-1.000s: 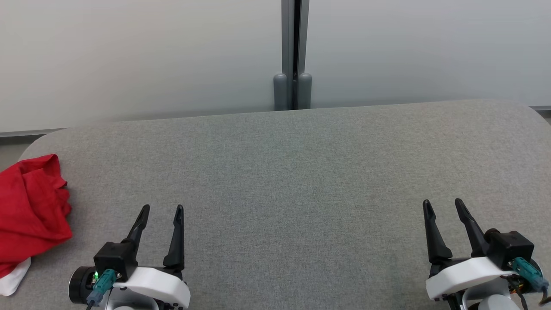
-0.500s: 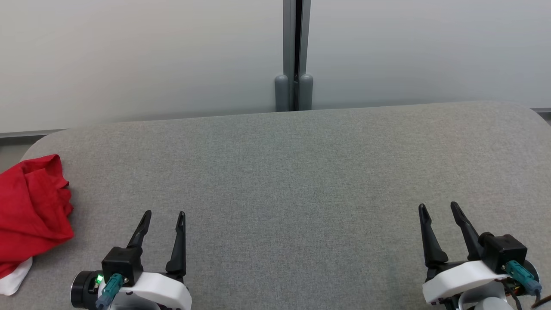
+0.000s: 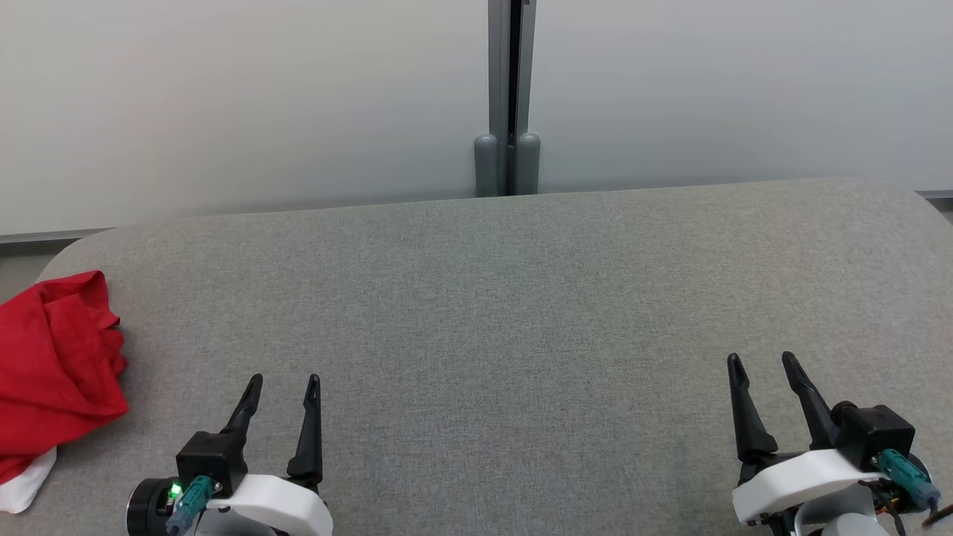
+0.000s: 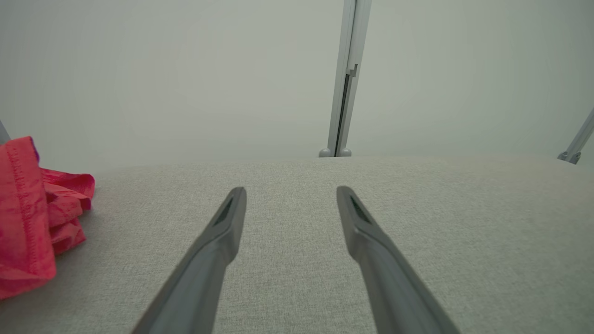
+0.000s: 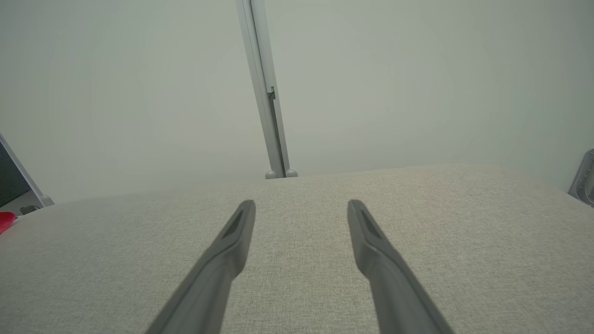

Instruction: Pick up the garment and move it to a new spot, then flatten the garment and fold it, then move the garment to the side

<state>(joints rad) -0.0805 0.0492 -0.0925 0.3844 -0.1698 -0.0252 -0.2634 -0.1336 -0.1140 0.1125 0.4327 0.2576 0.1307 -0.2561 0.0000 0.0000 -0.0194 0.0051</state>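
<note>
The left gripper (image 3: 285, 380) sits at the lower left of the head view. Its two dark fingers are spread wide and hold nothing, and the left wrist view shows only grey cloth in the gap between them. The right gripper (image 3: 760, 358), at the lower right, is spread just as wide and also holds nothing. Both point up the frame over the grey fabric-covered table (image 3: 521, 298). The red garment (image 3: 56, 365) lies crumpled at the left edge of the frame, on the table's rounded left end, apart from the left gripper. A white scrap (image 3: 26, 484) shows beneath its lower edge. Beyond the table's far edge, pale wall panels (image 3: 223, 104) meet at a grey post (image 3: 508, 97) at top centre.
</note>
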